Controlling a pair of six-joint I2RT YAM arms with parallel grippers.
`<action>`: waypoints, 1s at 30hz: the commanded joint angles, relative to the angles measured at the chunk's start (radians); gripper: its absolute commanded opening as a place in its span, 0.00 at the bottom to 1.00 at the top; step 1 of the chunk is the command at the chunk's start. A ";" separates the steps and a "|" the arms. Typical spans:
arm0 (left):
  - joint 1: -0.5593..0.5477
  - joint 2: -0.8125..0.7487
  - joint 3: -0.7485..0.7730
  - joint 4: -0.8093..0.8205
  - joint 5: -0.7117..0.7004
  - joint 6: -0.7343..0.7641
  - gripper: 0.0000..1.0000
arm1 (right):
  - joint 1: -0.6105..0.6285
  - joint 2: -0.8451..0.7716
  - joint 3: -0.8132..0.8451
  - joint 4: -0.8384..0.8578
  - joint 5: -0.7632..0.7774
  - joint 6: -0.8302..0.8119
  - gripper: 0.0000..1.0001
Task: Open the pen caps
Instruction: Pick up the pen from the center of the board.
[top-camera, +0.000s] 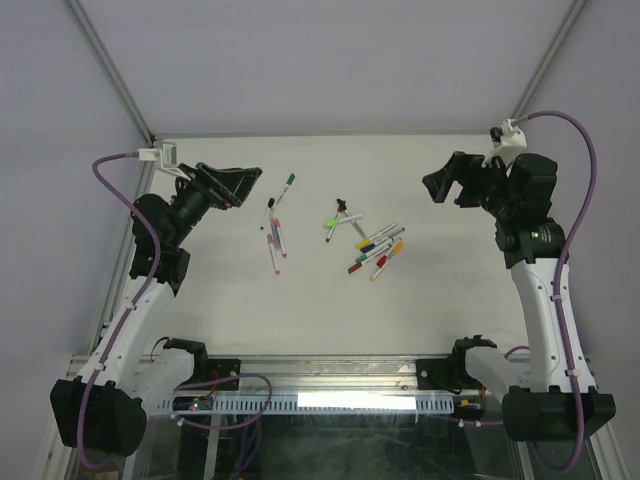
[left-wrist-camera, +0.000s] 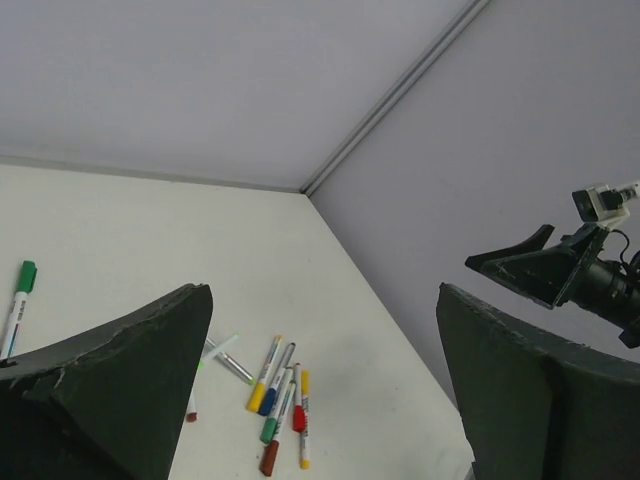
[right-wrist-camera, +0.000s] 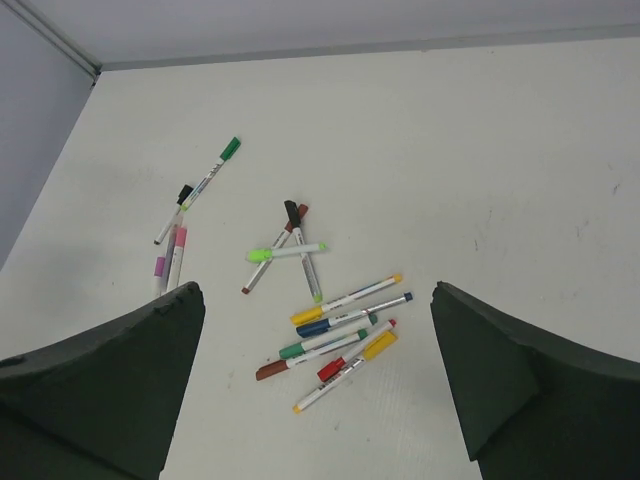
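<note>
Though apart, pens (top-camera: 376, 246) between end effectors (top-camera: 240, 187) (top-camera: 445, 180)

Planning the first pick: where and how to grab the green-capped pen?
Take the green-capped pen by its white barrel, mid-length, from straight above, closing across it. It lies flat, and that grip leaves the green cap exposed for pulling.

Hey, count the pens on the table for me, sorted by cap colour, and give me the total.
Green or light green caps: 3
Yellow caps: 2
Black caps: 2
Pink or purple caps: 3
Red or brown caps: 3
Blue caps: 1
Total: 14 pens
</note>
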 joint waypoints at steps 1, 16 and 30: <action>0.001 -0.023 -0.005 0.062 0.014 -0.020 0.99 | -0.009 -0.016 0.059 -0.010 -0.042 -0.001 1.00; -0.223 -0.008 -0.127 -0.136 -0.470 0.216 0.99 | -0.018 -0.013 -0.092 0.076 -0.543 -0.319 1.00; -0.385 0.301 -0.034 -0.392 -0.772 0.283 0.93 | -0.049 0.051 -0.181 0.014 -0.528 -0.421 0.97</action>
